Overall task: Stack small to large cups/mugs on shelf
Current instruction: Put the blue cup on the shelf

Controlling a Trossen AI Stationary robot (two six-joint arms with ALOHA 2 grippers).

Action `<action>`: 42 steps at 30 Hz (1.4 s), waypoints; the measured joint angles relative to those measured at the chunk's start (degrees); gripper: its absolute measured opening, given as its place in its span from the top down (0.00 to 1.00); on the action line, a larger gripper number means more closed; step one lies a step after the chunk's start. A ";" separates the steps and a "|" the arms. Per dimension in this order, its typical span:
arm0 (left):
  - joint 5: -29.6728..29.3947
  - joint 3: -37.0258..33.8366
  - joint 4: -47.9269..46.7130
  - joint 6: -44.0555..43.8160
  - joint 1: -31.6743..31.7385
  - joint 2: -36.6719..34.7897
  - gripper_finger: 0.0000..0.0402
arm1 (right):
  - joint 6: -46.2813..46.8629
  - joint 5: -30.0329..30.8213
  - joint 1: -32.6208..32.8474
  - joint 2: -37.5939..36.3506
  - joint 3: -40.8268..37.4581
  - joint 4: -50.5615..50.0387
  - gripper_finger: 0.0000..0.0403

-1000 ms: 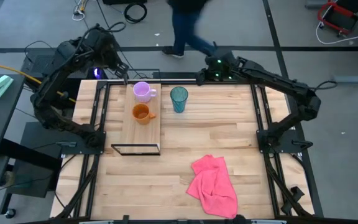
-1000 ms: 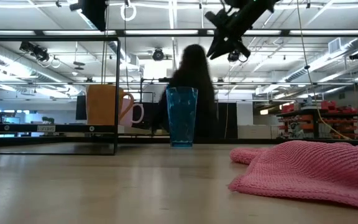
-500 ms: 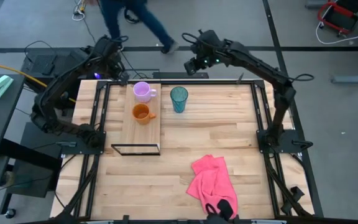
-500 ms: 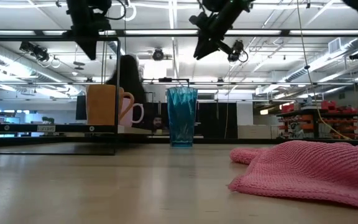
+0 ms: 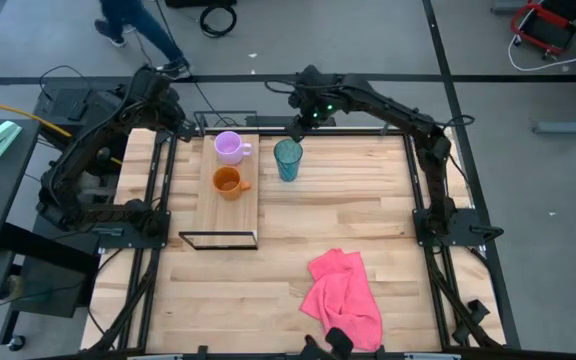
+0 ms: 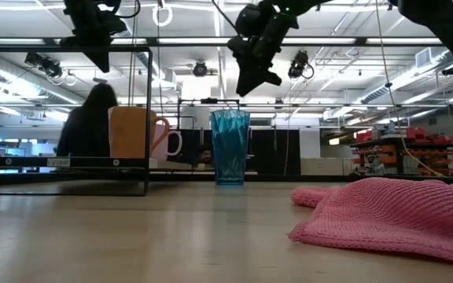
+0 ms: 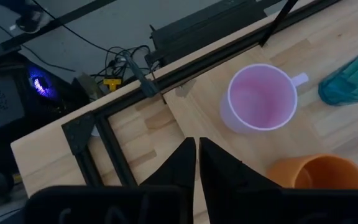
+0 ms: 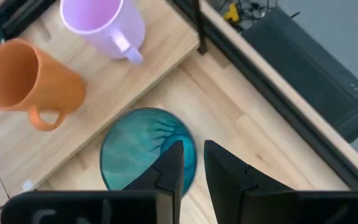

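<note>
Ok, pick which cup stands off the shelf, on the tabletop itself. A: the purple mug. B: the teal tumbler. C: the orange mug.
B: the teal tumbler stands on the slatted tabletop beside the shelf, while the purple mug and the orange mug both sit on the shelf's plank.

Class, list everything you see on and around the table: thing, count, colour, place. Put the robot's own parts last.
Mug: one, pale purple, far end of shelf.
Mug: one, orange, on shelf, nearer than the purple.
Tumbler: one, teal, on tabletop right of shelf.
Shelf: one, light wood, black wire frame, left of centre.
Cloth: one, pink, near edge.
Person: one, dark, behind table.
Left pincer: shut, empty, far-left corner.
Right pincer: slightly open, above tumbler.
</note>
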 joint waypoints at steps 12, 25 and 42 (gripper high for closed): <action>0.02 0.00 0.86 0.10 -0.05 0.00 0.92 | -0.10 5.49 2.63 3.50 -0.06 -0.23 0.82; 0.00 0.00 1.32 0.61 -0.05 0.02 0.93 | -0.10 7.99 2.21 3.04 -2.57 -3.32 0.82; 0.00 0.00 1.65 0.59 -0.05 0.07 0.92 | -0.51 7.75 3.11 3.04 -3.08 -2.39 0.82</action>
